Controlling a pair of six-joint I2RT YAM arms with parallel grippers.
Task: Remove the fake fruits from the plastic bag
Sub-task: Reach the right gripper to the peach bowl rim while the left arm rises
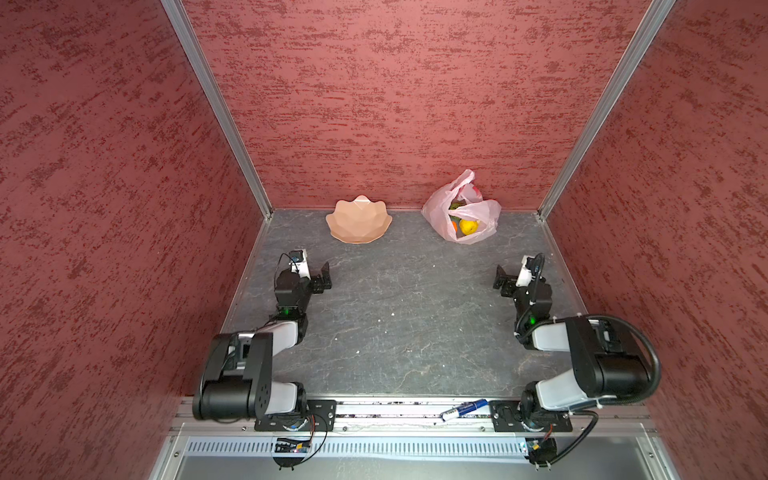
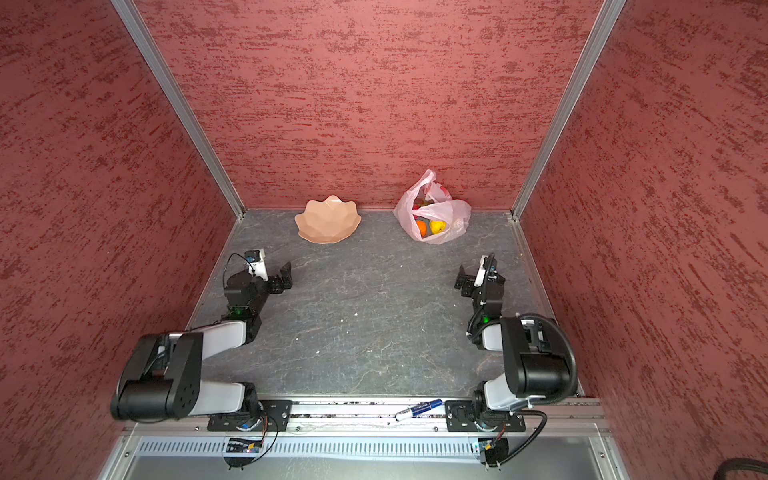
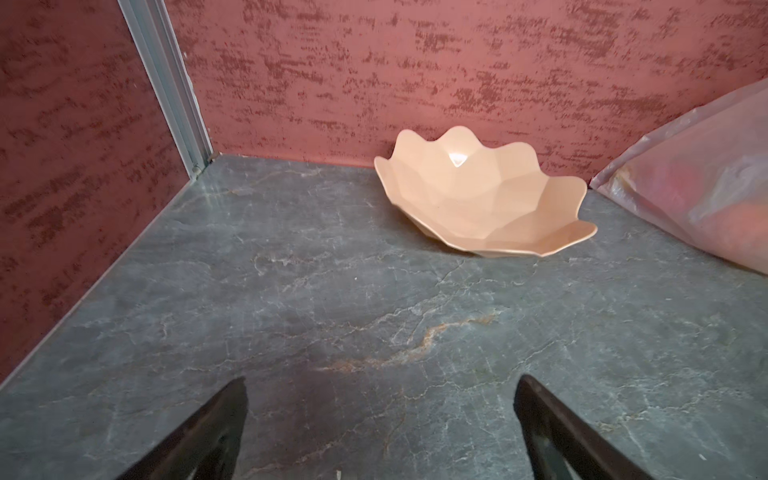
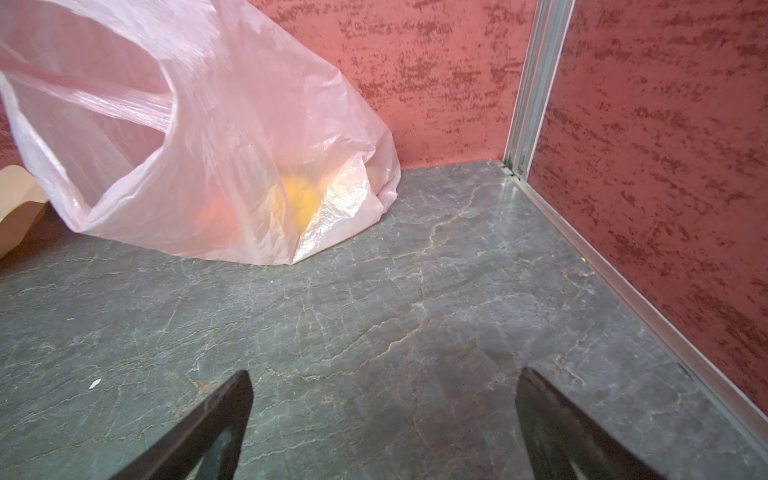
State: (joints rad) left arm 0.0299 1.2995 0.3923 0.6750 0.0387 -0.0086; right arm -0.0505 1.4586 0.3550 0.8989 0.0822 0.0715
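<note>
- Left fingers [image 3: 208, 432], right fingers [image 4: 552, 428]: spread wide, empty.
- Fake fruits [image 1: 468, 226] inside plastic bag [image 1: 436, 212]; none out.
- Next, likely: reach its mouth, pinch 1.

The plastic bag [image 4: 232, 124] is thin, translucent pink film, crinkled all over, with glossy white glints on its creases. A yellow fruit [image 1: 468, 226] in its open mouth looks smooth and slightly shiny. Through the film it is only a blur.

The bowl [image 3: 490, 249] looks like hard peach plastic, smooth and faceted, with a soft satin sheen and one bright highlight.

The tabletop [image 3: 332, 291] has a grey stone-like finish, mostly matt, with pale and rust-coloured veins.

The walls [image 1: 395, 104] are rough, mottled red, like textured plaster. The corner posts [image 3: 166, 83] are brushed, silvery metal.

The left end effector [image 3: 380, 384] and right end effector [image 4: 384, 376] look like black, matt plastic.
</note>
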